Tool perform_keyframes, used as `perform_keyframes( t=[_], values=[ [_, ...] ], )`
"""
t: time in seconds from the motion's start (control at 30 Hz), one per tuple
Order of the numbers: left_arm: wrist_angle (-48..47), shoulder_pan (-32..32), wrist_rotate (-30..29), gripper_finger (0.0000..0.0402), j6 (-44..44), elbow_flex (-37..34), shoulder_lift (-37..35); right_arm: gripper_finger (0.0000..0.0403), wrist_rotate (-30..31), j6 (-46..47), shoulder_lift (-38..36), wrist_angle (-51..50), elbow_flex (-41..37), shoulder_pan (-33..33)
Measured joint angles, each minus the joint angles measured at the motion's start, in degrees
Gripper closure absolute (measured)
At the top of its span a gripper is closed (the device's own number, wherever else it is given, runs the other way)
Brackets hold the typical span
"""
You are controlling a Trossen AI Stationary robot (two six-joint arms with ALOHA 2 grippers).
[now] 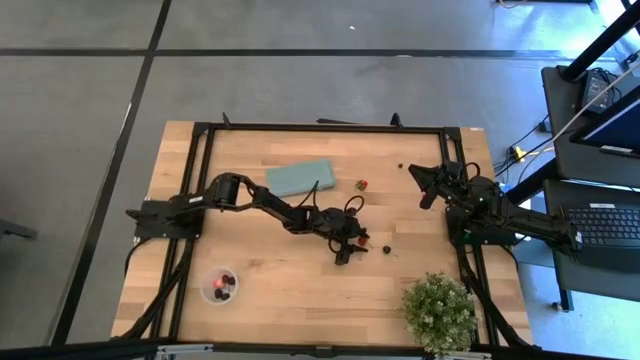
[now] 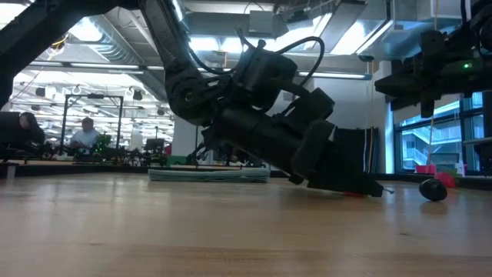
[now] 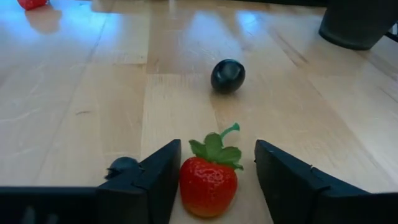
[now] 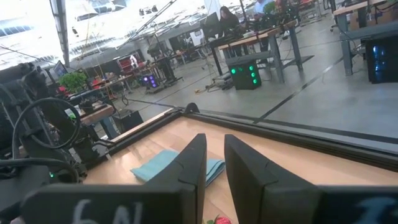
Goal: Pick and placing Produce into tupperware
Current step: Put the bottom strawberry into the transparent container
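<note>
My left gripper [image 1: 352, 245] is low over the middle of the table and open. A red strawberry [image 3: 208, 186] with green leaves lies on the wood between its two fingers. A dark round berry [image 3: 227, 75] [image 1: 387, 248] [image 2: 433, 189] rests on the table just beyond the fingertips. Another red piece [image 1: 362, 184] lies farther off, and a tiny dark one [image 1: 400, 166] near the far edge. The tupperware [image 1: 220, 285] stands near the near left, with red and dark pieces inside. My right gripper [image 1: 422, 183] waits raised at the far right, fingers almost together, holding nothing. My left gripper [image 3: 217, 149] comes in low and nearly level, with the strawberry lying on the table between its open fingers. One finger [image 3: 163, 177] stands right against the berry's side [image 3: 185, 183], and I cannot tell whether it touches. The other finger [image 3: 280, 177] is apart from it.
A flat teal rectangle [image 1: 300, 177] lies toward the far side behind the left arm. A bushy green potted plant [image 1: 440, 312] stands at the near right corner. A black frame [image 1: 320, 127] borders the table. Bare wood spreads between the tupperware and the left gripper.
</note>
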Motion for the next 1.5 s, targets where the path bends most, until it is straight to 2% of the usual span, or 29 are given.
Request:
perform_keyframes(
  t=[0.4,0.67,0.83,1.03,1.27,1.37,1.5],
  values=[
    [-1.45,0.05,-1.19,0.0291,-2.65,0.04,-0.1,0.0342,0.0,0.05,0.0,0.0,-0.01,0.01],
    [-1.51,-0.03,-1.19,0.0292,-5.56,0.0,-0.15,0.0342,0.0,0.07,0.0,0.0,-0.01,0.01],
    [-6.09,-0.2,-0.33,0.0286,-5.62,-0.17,-2.67,0.0342,0.0,0.1,0.0,0.02,-0.01,0.01],
    [-23.13,-0.35,1.65,0.0292,-0.33,-0.29,-11.17,0.0342,0.0,0.08,0.0,0.01,-0.02,0.01],
    [-60.07,0.12,0.99,0.0284,7.73,-0.27,-27.26,0.0342,0.0,0.01,0.0,0.0,-0.01,0.0],
    [-76.54,0.5,0.66,0.0288,4.8,-0.22,-34.77,0.0342,0.0,-0.01,0.0,0.0,0.0,0.0],
    [-93.86,-0.17,1.03,0.0293,-4.43,-0.2,-43.49,0.0342,0.0,0.05,0.0,0.0,-0.02,0.0]
  ],
)
